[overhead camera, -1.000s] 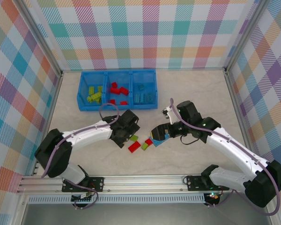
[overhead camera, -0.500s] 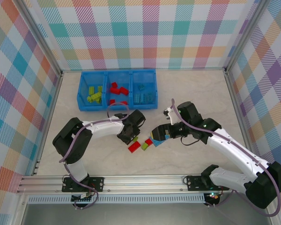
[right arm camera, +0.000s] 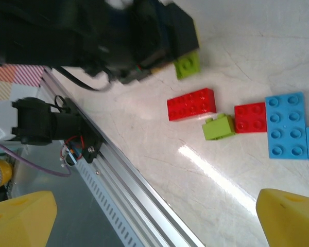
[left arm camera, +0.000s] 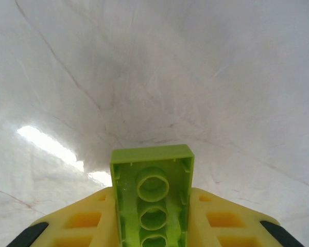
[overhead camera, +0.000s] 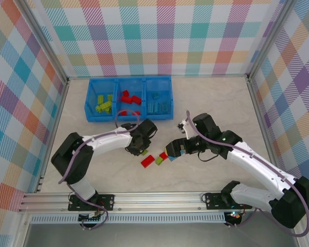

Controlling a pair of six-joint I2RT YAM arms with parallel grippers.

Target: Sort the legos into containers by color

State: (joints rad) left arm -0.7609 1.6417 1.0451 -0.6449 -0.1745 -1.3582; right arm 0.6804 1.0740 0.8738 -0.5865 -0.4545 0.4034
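Closing over the last second, the left pincer (overhead camera: 139,147) now clamps a lime green brick (left arm camera: 152,177) that lay loose on the tabletop (overhead camera: 211,98) before. Seen from the left wrist, the brick sits between the yellow fingers (left arm camera: 232,207) with its hollow underside facing the camera and its near end cut off by the frame edge. From above, the pincer's dark body covers most of it.

The right pincer (overhead camera: 173,150) has barely moved. It stands wide and holds nothing.

Ahead of it, towards the left pincer, lie a long red brick (right arm camera: 191,104), a small green brick (right arm camera: 218,127), a small red brick (right arm camera: 250,117) and a blue brick (right arm camera: 286,126). A second blue one is cut off at the right edge.

Well beyond both pincers sits the blue tray (overhead camera: 105,118). Green, red and blue bricks lie in separate compartments, too small to count.
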